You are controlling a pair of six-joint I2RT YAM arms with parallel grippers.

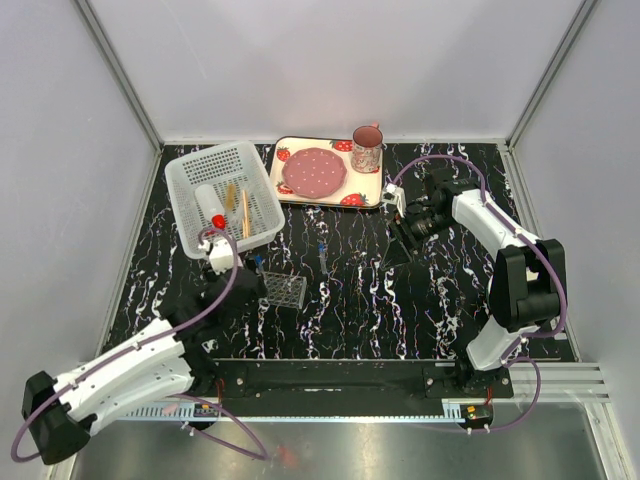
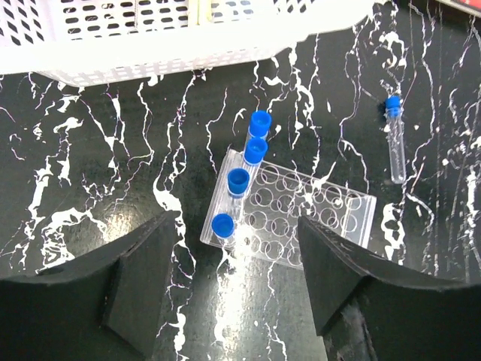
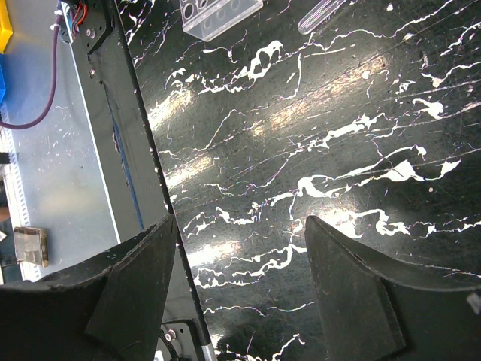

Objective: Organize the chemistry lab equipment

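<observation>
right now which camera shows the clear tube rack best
The left wrist view: the clear tube rack sits centred and close, its holes distinct, with four blue-capped tubes seated along one edge. The top external view shows it small and partly hidden by the left gripper; the right wrist view catches only a corner at its top edge.

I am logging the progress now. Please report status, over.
Left gripper open, facing clear tube rack. Right gripper open, empty, over the table. Four blue-capped tubes racked, one loose tube lying beside. Nothing blocks it.
</observation>
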